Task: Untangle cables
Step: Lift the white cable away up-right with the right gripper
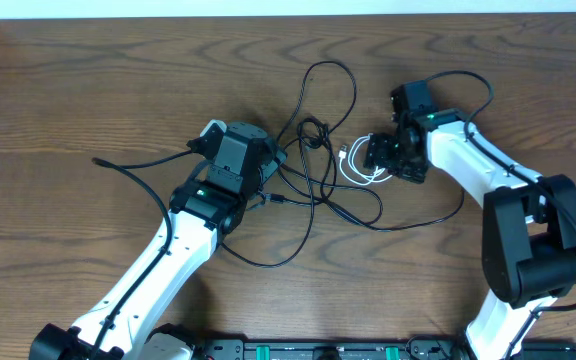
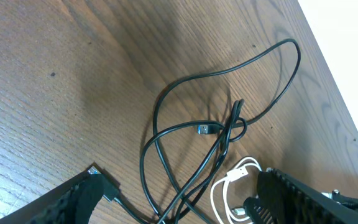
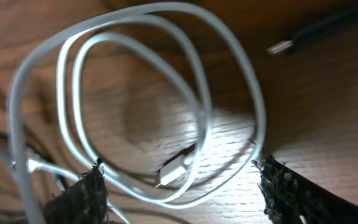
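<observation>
Thin black cables [image 1: 313,132] lie looped together at the table's middle, with a knot [image 2: 235,124] and a blue-tipped plug [image 2: 204,129] in the left wrist view. A coiled white cord [image 1: 356,165] lies just right of them. My left gripper [image 1: 273,175] is open at the tangle's left side; black strands run between its fingers [image 2: 179,180] and a black plug [image 2: 112,190] lies by the left finger. My right gripper [image 1: 376,155] is open, low over the white cord [image 3: 16,106], with its fingers [image 3: 176,177] on either side of the coil and its white plug [image 3: 176,171].
A long black loop [image 1: 333,75] reaches toward the far edge, and more black cable trails left [image 1: 128,165] and toward the front [image 1: 268,260]. A black plug with a metal tip [image 3: 303,31] lies beyond the white coil. The table's far edge [image 1: 288,18] meets a white wall.
</observation>
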`<state>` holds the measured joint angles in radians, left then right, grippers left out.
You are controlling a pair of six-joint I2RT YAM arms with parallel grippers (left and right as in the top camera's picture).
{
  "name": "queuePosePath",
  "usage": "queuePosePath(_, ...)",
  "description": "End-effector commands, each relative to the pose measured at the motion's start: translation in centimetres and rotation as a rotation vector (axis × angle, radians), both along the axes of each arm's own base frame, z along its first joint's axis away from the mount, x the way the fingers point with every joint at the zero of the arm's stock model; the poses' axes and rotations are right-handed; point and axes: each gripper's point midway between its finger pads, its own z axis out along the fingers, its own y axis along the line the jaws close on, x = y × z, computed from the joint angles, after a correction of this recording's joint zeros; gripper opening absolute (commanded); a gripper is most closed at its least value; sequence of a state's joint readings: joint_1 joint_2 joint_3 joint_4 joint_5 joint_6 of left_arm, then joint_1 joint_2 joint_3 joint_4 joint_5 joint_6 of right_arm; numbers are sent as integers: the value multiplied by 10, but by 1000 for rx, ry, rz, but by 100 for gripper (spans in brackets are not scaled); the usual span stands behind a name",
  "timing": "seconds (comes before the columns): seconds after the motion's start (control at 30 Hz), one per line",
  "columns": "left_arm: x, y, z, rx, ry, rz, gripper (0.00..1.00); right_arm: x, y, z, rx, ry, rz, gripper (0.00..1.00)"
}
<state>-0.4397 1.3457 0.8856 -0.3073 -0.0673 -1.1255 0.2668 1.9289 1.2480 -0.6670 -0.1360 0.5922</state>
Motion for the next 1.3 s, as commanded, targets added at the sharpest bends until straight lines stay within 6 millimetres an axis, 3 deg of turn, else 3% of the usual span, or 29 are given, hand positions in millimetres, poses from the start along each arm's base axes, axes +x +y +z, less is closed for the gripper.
queuePosePath(0.0,1,4,0,21,-7,12,86,11,-15,10,-66,-51,-145,79)
queuePosePath(0.17,1,4,0,21,-7,12,86,13,-25,0,-133,-54,-191,81)
queuePosePath(0.3,1,4,0,21,-7,12,86,9,-21,-15,-145,-22,-178,78)
queuePosePath(0.43,1,4,0,21,-6,12,86,0,-15,-32,-154,26,-160,57)
queuePosePath(0.57,1,4,0,22,-6,12,86,-5,-10,-40,-163,48,-144,8)
queuePosePath(0.6,1,4,0,22,-6,12,86,-5,-10,-40,-163,48,-143,1)
queuePosePath(0.73,1,4,0,22,-6,12,86,5,-14,-32,-169,1,-112,1)
queuePosePath(0.9,1,4,0,22,-6,12,86,39,-31,29,-162,-170,-9,1)
queuePosePath(1.0,1,4,0,22,-6,12,86,55,-60,82,-160,-297,-46,1)
queuePosePath(1.13,1,4,0,22,-6,12,86,59,-134,141,-242,-432,-223,1)
queuePosePath(1.27,1,4,0,21,-6,12,86,38,-228,176,-385,-478,-422,1)
